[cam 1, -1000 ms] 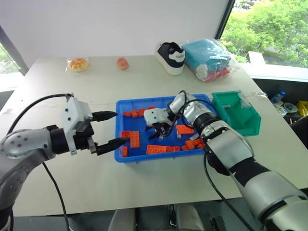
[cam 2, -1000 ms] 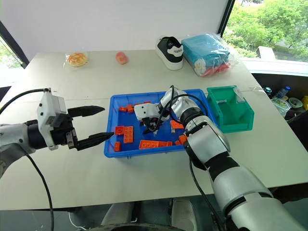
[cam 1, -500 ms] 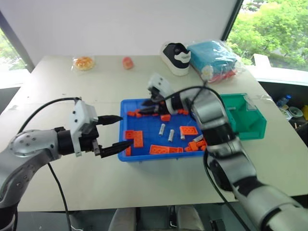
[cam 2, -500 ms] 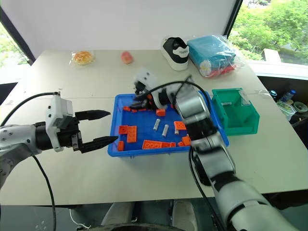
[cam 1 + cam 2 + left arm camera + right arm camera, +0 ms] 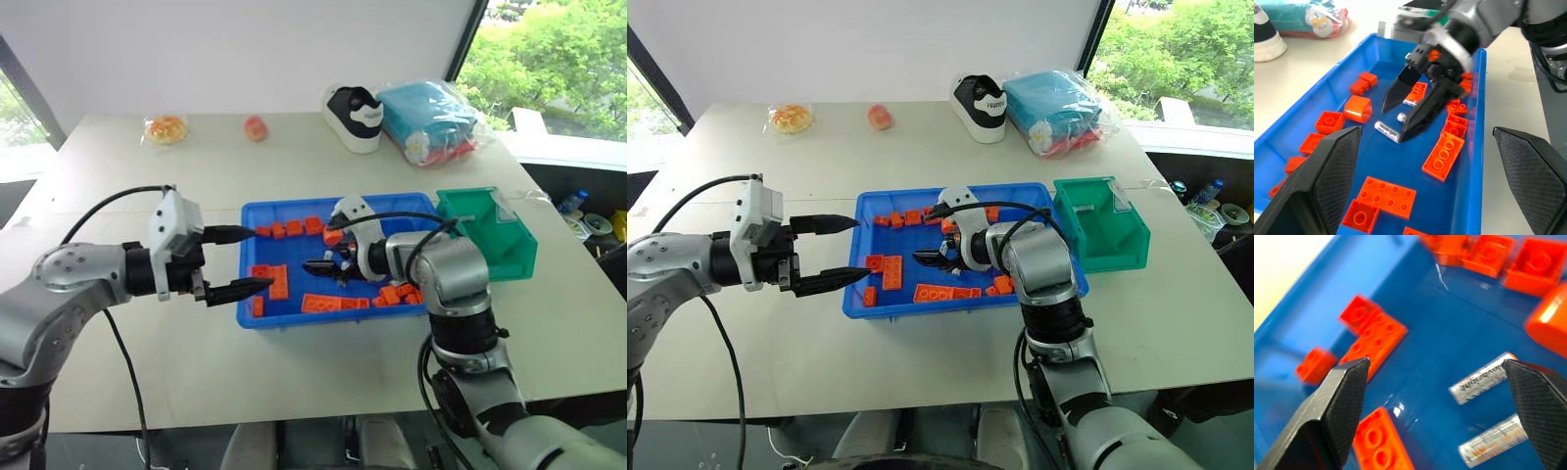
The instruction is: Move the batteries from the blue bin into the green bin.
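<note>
Silver batteries (image 5: 1387,130) lie loose in the blue bin (image 5: 257,217) just below the right pincer (image 5: 1407,113), wide open and empty; left pincer (image 5: 238,262) gapes empty at the rim, green bin (image 5: 509,254) beyond holds a battery, so one moved already

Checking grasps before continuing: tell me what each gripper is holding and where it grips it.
Nothing is held. The right gripper is open over silver cylindrical batteries lying in the shallow blue plastic bin. The left gripper is open and empty.
</note>
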